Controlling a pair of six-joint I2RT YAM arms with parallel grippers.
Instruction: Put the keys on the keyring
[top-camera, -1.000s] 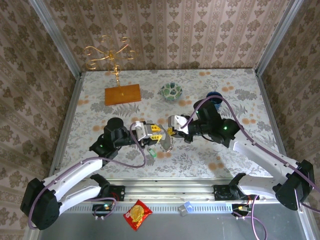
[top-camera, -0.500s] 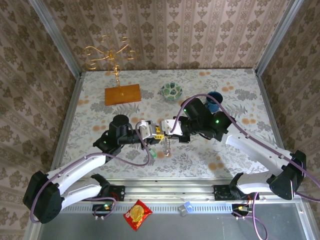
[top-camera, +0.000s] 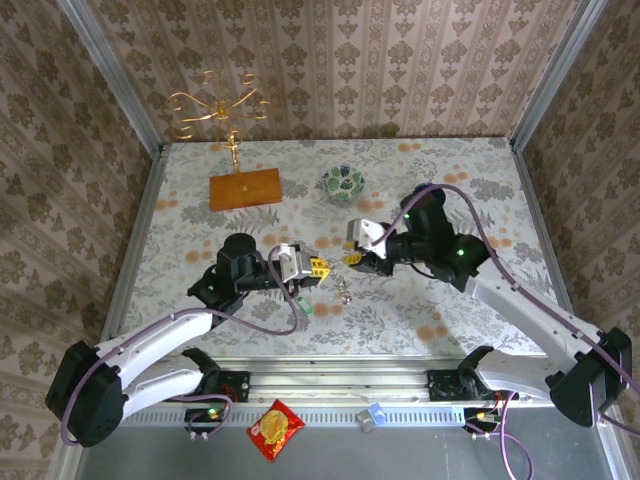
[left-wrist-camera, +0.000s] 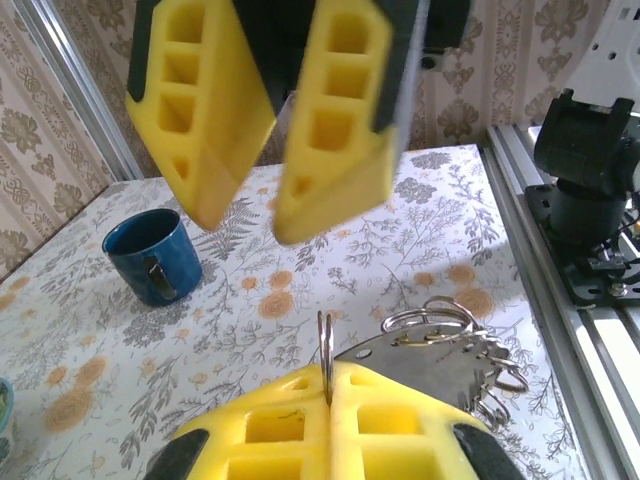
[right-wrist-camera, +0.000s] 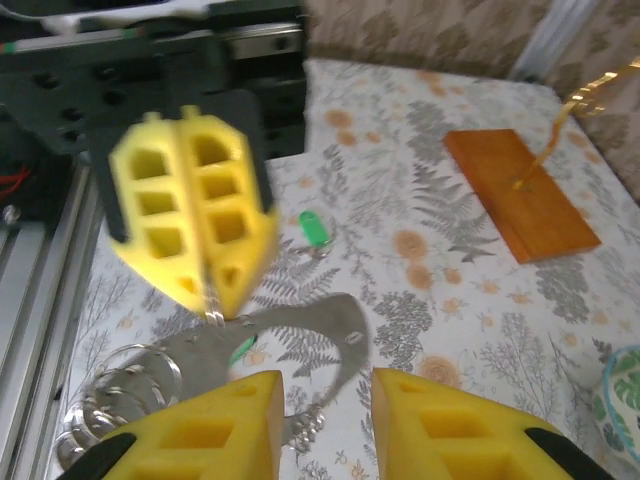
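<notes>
- The left end effector (top-camera: 312, 266) was clamped shut on a thin grey metal keyring (left-wrist-camera: 325, 352), which stood upright and edge-on between its yellow fingers in the left wrist view.
- A flat grey metal plate (left-wrist-camera: 420, 366) and a bunch of silver split rings (left-wrist-camera: 478, 352) hung from that keyring, just beside the left fingertips and above the floral counter (top-camera: 180, 250).
- The right end effector (top-camera: 352, 258) faced the left one from close by. Its 2 yellow fingers (right-wrist-camera: 235, 430) stood apart with nothing between them.
- In the right wrist view, the plate and rings lay just beyond the gap between the right fingers, without touching them.
- 1 small key with a bright green head (top-camera: 305, 307) lay flat on the counter, below the left end effector in the top view and apart from the keyring.
- A second spot of the same green (right-wrist-camera: 240, 350) showed at the plate's edge in the right wrist view. It was too blurred to tell what it was or whether it touched the plate.
- A dark blue mug (left-wrist-camera: 150, 255) stood upright on the counter, beyond the right fingers in the left wrist view.
- An orange wooden board (top-camera: 245, 188), carrying a gold wire stand (top-camera: 215, 105), sat at the far left.
- A patterned green bowl (top-camera: 342, 181) stood near the far middle, well apart from both end effectors.
- A red-and-yellow snack packet (top-camera: 275, 428) lay off the counter at the near edge, between the 2 arm bases.
</notes>
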